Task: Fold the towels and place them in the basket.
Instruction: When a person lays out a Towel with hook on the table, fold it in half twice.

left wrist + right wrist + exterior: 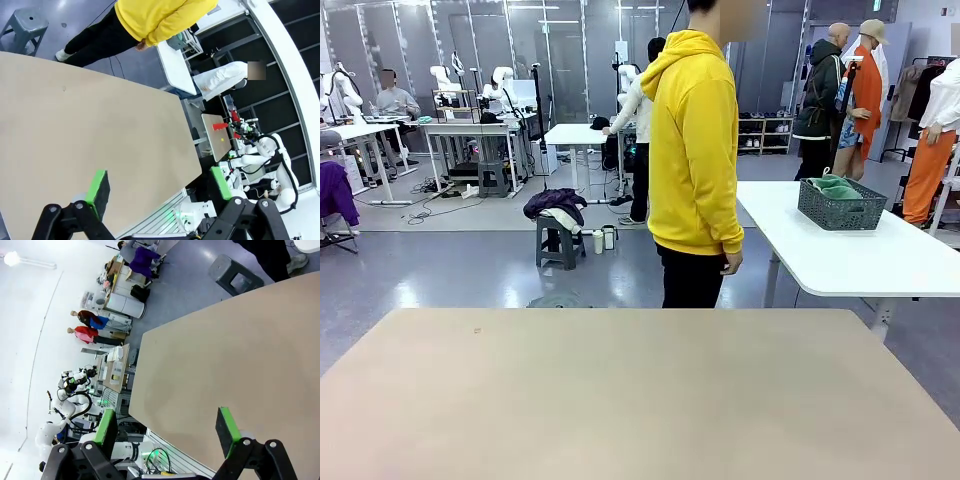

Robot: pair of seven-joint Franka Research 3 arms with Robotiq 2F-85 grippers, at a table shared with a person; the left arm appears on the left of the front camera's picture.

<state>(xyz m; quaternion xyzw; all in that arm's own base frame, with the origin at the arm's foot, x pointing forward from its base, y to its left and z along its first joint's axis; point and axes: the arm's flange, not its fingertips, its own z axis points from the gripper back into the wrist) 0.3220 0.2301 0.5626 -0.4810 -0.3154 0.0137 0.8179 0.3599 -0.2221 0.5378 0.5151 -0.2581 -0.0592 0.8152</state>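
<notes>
left gripper (159,184) and right gripper (167,426) both hang with jaws wide open over the tan table (620,400). the basket (840,212) sits well apart on a white table (860,262) beside the person (695,150), a greenish cloth (835,187) inside it.

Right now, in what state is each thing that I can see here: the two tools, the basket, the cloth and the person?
left tool: open, holding nothing, above the tan table.
right tool: open, holding nothing.
basket: upright on the white side table, apart from the tan table.
green cloth: bunched inside the basket.
person: standing at the far side, arms down.
</notes>
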